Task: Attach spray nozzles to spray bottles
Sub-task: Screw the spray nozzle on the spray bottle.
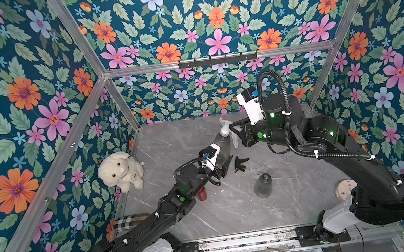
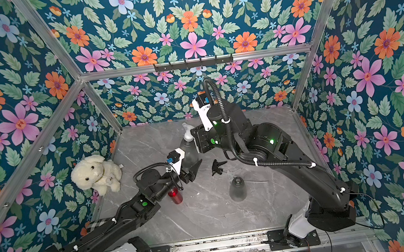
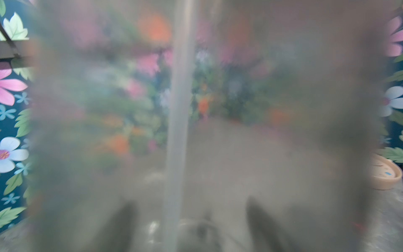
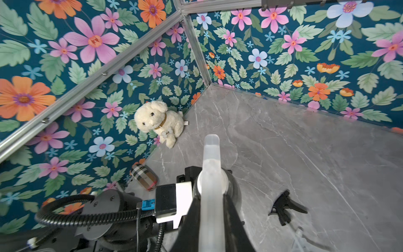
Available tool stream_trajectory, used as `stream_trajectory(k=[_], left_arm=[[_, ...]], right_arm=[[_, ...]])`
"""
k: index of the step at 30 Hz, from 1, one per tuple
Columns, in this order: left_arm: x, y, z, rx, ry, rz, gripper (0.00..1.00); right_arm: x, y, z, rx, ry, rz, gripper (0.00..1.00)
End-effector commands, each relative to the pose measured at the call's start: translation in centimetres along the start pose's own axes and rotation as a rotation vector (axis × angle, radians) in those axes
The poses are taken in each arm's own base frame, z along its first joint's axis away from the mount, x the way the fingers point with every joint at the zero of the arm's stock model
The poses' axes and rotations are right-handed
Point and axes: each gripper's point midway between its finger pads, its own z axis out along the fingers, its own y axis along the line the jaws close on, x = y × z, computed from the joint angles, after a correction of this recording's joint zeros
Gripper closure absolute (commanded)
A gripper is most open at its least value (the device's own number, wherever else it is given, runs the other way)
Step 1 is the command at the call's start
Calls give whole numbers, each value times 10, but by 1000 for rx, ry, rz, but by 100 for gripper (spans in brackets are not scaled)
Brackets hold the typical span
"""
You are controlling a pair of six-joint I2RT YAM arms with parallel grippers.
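In both top views, mid-bench: grey bottle [image 1: 222, 144] gripped by left gripper [image 1: 222, 157], whitish nozzle [image 1: 224, 128] atop its neck and pinched by right gripper [image 1: 233, 131]. Nearer the front edge: second grey bottle [image 1: 263, 187], open-mouthed. Red bottle [image 2: 175, 196] upright. Left wrist: dip tube [image 3: 178, 109] inside the bottle. Right wrist: fingers [image 4: 234, 218] clenched on the nozzle; black nozzle [image 4: 285, 207] lying loose.

A smoky grey bottle [image 1: 222, 143] is upright at mid-table, with a whitish nozzle [image 1: 224, 128] on its neck. A black nozzle [image 1: 240, 164] lies on its side nearby. A second grey bottle [image 1: 263, 186] stands open-necked, with a clear nozzle [image 1: 254, 172] lying just beside it. A small red bottle [image 1: 202, 194] stands partly hidden.
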Motion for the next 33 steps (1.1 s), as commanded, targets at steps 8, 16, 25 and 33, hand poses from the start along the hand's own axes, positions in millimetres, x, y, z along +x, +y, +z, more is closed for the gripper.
stream_trajectory(k=[8, 16, 25, 33], left_arm=[[-40, -12, -1, 71, -141, 36, 100], [-39, -10, -2, 57, -157, 22, 100], [-41, -12, -2, 70, -174, 18, 100], [-38, -12, -2, 68, -173, 9, 100]], right_arm=[[6, 9, -3, -11, 52, -73, 74], [0, 21, -1, -10, 50, -136, 66], [-10, 25, -4, -15, 9, -158, 50], [-33, 35, -16, -43, -69, -200, 39]])
